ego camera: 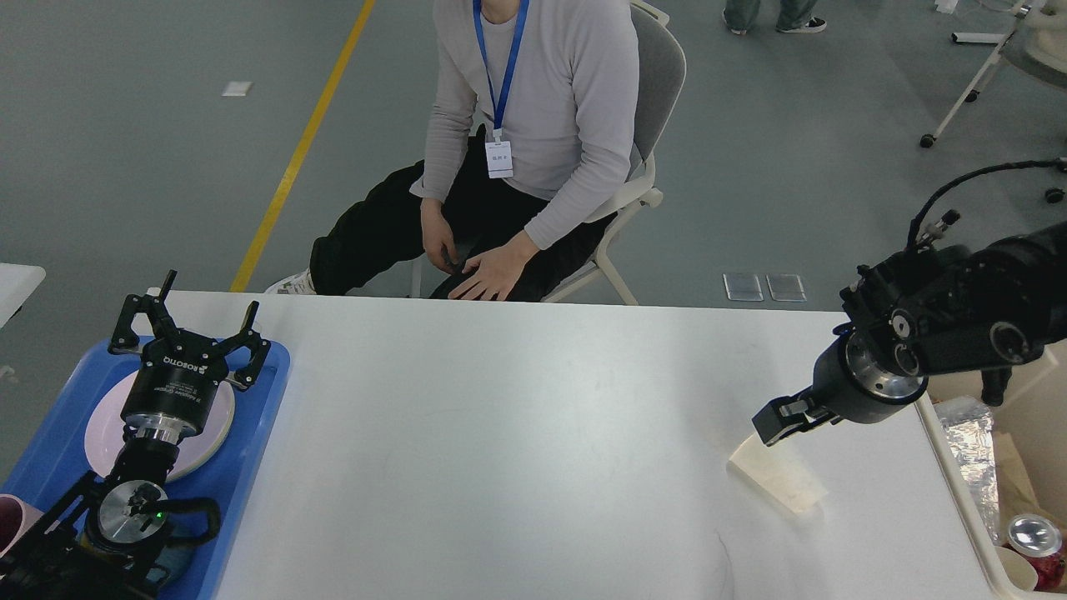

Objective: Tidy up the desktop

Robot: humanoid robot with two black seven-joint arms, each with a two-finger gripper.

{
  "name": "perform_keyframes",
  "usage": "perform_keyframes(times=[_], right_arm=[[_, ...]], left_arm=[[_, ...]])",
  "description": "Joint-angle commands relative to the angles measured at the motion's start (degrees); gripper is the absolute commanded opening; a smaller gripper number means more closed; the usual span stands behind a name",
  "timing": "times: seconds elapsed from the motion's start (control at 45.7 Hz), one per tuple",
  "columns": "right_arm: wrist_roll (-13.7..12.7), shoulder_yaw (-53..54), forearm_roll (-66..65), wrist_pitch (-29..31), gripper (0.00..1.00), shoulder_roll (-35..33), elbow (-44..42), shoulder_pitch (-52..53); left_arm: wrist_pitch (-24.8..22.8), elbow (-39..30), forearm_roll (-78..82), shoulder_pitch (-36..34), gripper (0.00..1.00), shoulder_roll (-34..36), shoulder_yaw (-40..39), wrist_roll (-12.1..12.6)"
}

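Observation:
The white desktop [500,433] fills the middle of the view. A cream paper cup [783,483] lies on its side on it at the right. My right gripper [773,423] hangs well above the cup, pointing down and to the left; its fingers cannot be told apart. My left gripper [190,332] is open and empty, held over the blue tray [262,417] above a pale pink plate [212,425].
A beige bin [946,454] at the desktop's right edge holds crumpled foil [971,450], a can [1034,537] and paper. A dark pink cup [12,517] stands at the tray's front left. A seated person [533,142] faces the far edge, hands on their lap.

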Motion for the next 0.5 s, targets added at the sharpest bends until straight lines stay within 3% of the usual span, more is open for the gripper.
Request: perform_keyframes(times=[0.0,0.175,0.482], right_arm=[[-0.7,-0.4,-4.3,-4.6,0.85,1.3,-2.9,-5.9],[-2.9,-0.4,-3.7,-5.1,0.85,5.7,-10.9,-14.0],[-2.9,0.0,-2.9,-5.2,0.85,6.6,-22.4,-23.7]], left_arm=[[0.0,0.0,0.0,0.0,0.96,0.0,0.0,0.0],[0.0,0.1,0.0,0.0,0.96,0.0,0.0,0.1],[0.0,0.0,0.0,0.0,0.96,0.0,0.0,0.0]])
